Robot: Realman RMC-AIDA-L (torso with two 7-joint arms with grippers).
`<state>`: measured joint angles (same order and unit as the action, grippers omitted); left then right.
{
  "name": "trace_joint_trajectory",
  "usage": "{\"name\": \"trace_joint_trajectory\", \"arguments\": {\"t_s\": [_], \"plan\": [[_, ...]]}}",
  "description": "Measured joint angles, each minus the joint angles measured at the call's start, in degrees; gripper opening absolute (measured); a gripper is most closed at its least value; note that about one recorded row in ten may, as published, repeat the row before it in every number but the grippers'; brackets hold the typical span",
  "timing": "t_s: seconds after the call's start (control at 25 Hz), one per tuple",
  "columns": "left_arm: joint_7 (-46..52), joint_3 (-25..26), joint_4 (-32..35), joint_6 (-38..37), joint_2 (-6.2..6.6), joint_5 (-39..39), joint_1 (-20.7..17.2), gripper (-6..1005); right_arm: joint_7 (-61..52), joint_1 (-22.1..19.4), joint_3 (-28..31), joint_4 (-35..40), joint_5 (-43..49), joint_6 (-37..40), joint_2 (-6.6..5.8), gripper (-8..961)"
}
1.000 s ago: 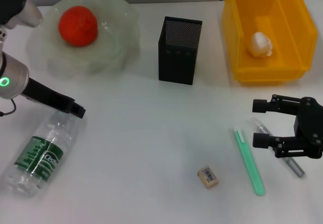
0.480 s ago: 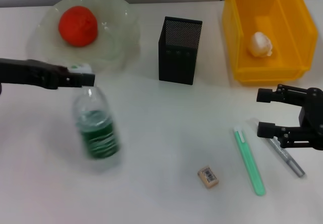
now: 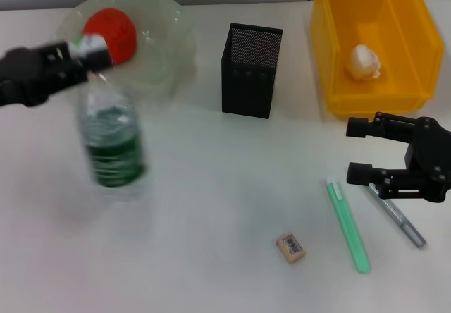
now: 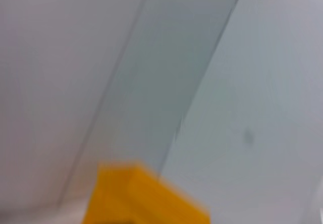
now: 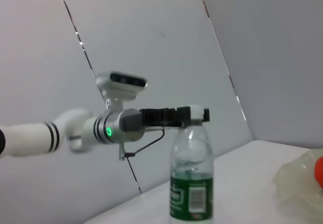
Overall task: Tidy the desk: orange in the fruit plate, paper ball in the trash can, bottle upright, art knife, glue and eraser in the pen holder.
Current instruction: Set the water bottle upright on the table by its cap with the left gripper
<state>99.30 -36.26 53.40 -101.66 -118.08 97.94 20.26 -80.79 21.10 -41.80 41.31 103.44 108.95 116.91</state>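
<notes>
The clear bottle with a green label hangs about upright over the white desk, in front of the fruit plate. My left gripper is shut on its white cap; this also shows in the right wrist view. The orange lies in the plate. The paper ball lies in the yellow trash can. The eraser, a long green stick and a grey pen-shaped stick lie on the desk. My right gripper is open, high above the grey stick's far end. The pen holder stands mid-back.
The trash can stands at the back right, behind my right gripper. The pen holder stands between the plate and the trash can. The left wrist view shows only wall panels and a yellow corner of the trash can.
The bottle went from lying at the front left to hanging upright, carried by my left gripper at its cap and moved back and right. My right gripper shifted slightly.
</notes>
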Motion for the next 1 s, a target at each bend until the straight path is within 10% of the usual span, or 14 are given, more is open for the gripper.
{"name": "trace_joint_trajectory", "arguments": {"t_s": [0.28,0.68,1.0], "plan": [[-27.89,5.22,-22.15,-3.28,1.05,-7.69,-0.62,478,-0.07,1.92,1.49,-3.83,-0.14,-0.16,0.38,852],[-58.38,6.33,-35.66,-0.80,-0.38,-7.99,-0.68,492,0.70,4.89,2.67,-9.51,-0.63,-2.84,1.70,853],[-65.02,6.82,-41.14,5.52,-0.56,-11.42,0.78,503,3.40,6.06,2.42,-14.58,-0.70,-7.77,2.34,852]]}}
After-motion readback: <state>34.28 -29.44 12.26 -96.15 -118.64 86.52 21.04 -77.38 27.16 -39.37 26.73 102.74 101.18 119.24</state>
